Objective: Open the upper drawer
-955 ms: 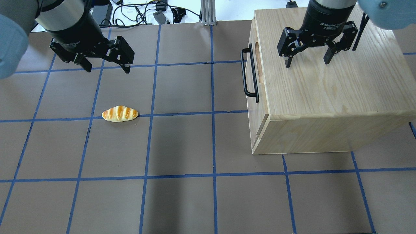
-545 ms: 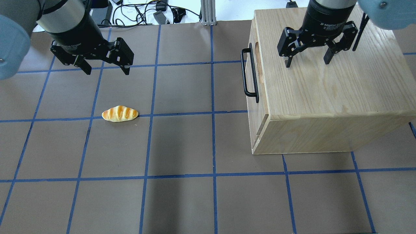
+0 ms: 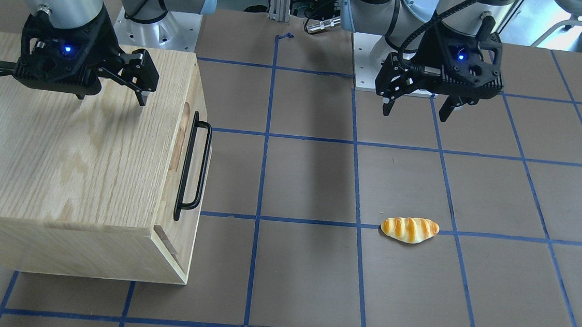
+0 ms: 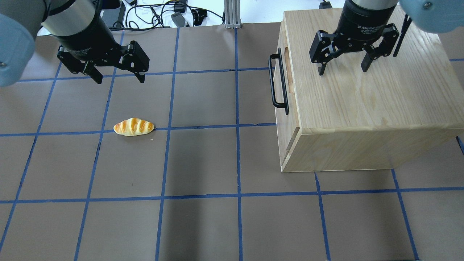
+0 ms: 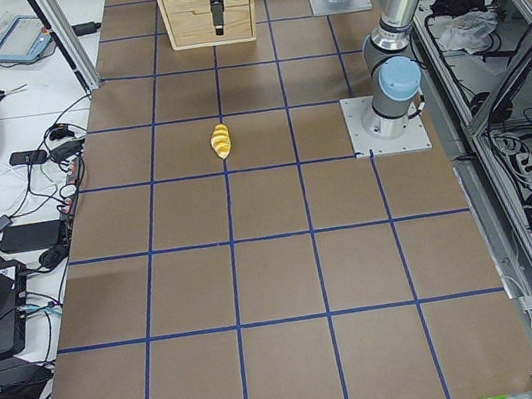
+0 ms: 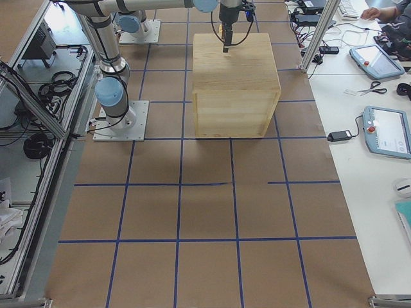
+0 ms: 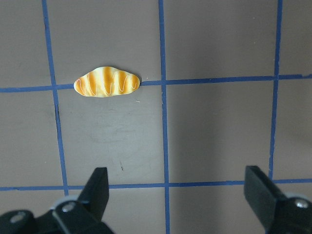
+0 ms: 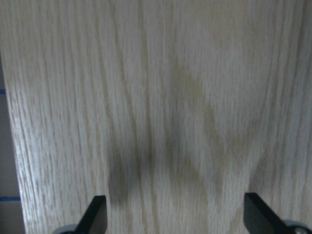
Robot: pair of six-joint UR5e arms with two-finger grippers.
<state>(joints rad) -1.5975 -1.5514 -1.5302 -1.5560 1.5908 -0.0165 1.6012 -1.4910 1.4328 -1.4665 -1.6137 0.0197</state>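
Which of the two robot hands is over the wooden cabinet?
The right hand, open above the pale oak-grain cabinet. The left hand hangs open over the brown table instead, near the small orange-striped bread roll.

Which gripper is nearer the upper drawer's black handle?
Right. The right gripper hovers over the cabinet top near the handle; the left gripper hangs far across the table.
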